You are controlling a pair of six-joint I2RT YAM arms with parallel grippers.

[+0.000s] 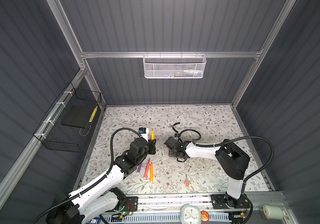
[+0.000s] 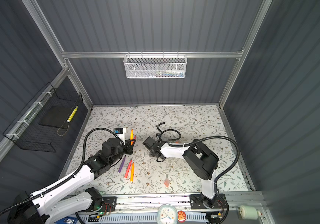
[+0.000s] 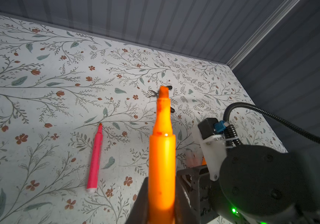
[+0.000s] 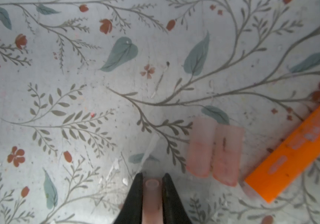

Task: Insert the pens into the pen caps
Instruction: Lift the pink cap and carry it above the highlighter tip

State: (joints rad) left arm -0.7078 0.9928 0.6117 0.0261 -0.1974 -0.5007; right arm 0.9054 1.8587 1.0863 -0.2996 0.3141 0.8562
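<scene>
L gripper (image 3: 162, 179) pinches the held orange pen (image 3: 162, 155) by its barrel, tip clear of the jaws; L wrist view also shows a pink pen (image 3: 95, 161) flat on the mat (image 3: 39, 97). Only R wrist view shows R gripper (image 4: 153, 180) clamped on a pinkish cap (image 4: 152, 201), w/ two loose caps (image 4: 200, 147) touching side by side nearby. Top views add a purple pen (image 1: 139, 167), red pen (image 1: 147, 168) & loose orange pen (image 1: 151, 172) together by L arm.

White-black arms (image 1: 99, 181), ribbed cables (image 1: 248, 137)
</scene>
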